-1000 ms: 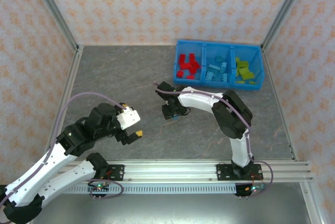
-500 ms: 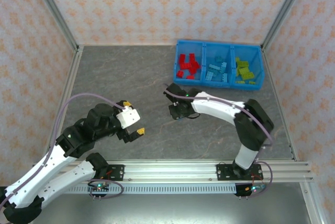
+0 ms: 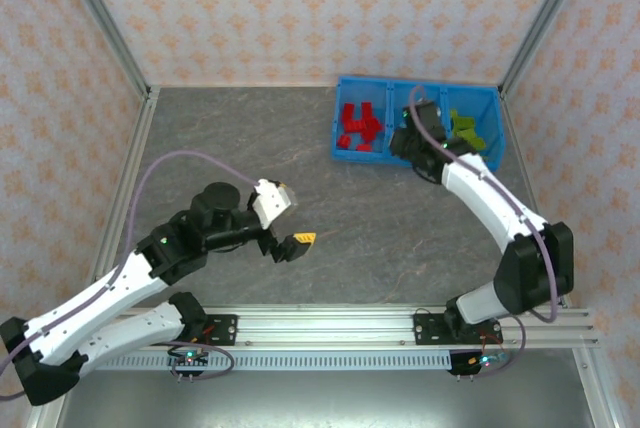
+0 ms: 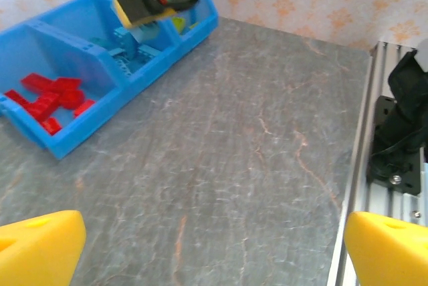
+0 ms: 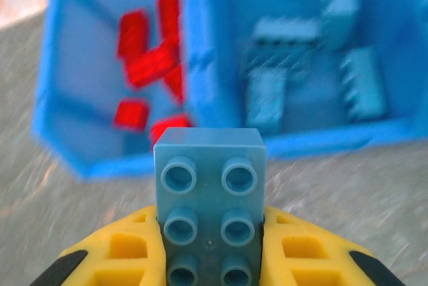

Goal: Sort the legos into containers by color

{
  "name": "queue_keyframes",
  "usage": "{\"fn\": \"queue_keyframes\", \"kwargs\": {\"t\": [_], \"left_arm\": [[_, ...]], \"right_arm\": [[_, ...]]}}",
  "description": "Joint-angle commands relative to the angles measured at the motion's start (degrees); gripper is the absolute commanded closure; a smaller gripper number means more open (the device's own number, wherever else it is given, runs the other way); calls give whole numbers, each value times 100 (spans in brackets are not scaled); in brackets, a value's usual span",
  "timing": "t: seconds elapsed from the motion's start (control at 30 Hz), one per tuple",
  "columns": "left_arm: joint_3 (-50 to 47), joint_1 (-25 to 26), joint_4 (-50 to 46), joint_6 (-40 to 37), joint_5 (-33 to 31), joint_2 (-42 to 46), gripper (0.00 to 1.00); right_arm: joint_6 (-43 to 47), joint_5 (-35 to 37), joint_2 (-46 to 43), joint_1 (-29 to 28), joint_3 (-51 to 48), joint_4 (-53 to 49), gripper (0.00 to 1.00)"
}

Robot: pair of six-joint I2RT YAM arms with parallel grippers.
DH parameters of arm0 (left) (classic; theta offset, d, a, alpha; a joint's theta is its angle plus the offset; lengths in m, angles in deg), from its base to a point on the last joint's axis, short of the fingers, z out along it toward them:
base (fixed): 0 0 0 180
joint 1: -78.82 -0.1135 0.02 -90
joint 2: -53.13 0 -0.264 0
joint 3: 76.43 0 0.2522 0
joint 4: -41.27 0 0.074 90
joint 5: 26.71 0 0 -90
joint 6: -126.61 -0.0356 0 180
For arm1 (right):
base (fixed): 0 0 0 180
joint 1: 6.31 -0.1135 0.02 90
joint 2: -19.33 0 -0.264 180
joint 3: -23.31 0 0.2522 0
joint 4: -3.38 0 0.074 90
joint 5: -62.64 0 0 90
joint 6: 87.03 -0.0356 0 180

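Right claw (image 5: 208, 259) grips a light blue lego (image 5: 207, 186) at the blue bin (image 5: 321, 144), upper right overhead; premature release could land it on the bench (image 3: 250, 148) or among red legos (image 5: 150, 59). Left claw (image 3: 292, 245) stands open, empty.

Right tool (image 5: 208, 236) clamped, left tool (image 4: 214, 246) spread wide

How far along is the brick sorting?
Nearly done, it seems. Red legos, light blue legos and green legos lie in separate compartments of the bin. The right gripper holds one light blue brick by the bin. No loose bricks on the table, so dropping it looks last. The left gripper is open.
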Motion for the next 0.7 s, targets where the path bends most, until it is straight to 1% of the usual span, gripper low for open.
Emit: {"fn": "queue_keyframes", "kwargs": {"t": [0.0, 0.1, 0.17, 0.2, 0.27, 0.33, 0.37, 0.43, 0.5, 0.6, 0.67], "left_arm": [[408, 163, 284, 403, -280, -193, 0], [578, 200, -39, 727, -575, -331, 0], [628, 207, -309, 895, -840, -351, 0], [640, 205, -446, 976, -1036, -351, 0], [654, 204, -660, 1166, -1406, -364, 0], [694, 203, -846, 1375, -1745, -406, 0], [707, 203, -910, 1441, -1933, -434, 0], [670, 195, -927, 1558, -2341, -478, 0], [584, 190, -892, 1540, -2817, -516, 0], [387, 22, -697, 1536, -3676, -549, 0], [177, -366, -494, 1541, -4039, -549, 0]], "right_arm": [[48, -110, 769, 608, 820, 98, 86], [-122, -644, 1818, 1028, 1780, -22, 85], [-176, -865, 2506, 1139, 2606, -291, 79], [-185, -923, 2934, 1167, 3138, -572, 74], [-184, -944, 3508, 1204, 4038, -1041, 57], [-138, -1106, 3843, 1207, 4732, -1458, 49], [-94, -1207, 3884, 1207, 4915, -1584, 45], [-41, -1350, 3679, 1207, 4821, -1642, 39], [7, -1399, 3164, 1191, 4221, -1473, 37], [101, -1233, 1969, 1123, 2671, -879, 33], [226, -879, 964, 1037, 1442, -407, 32]]}}
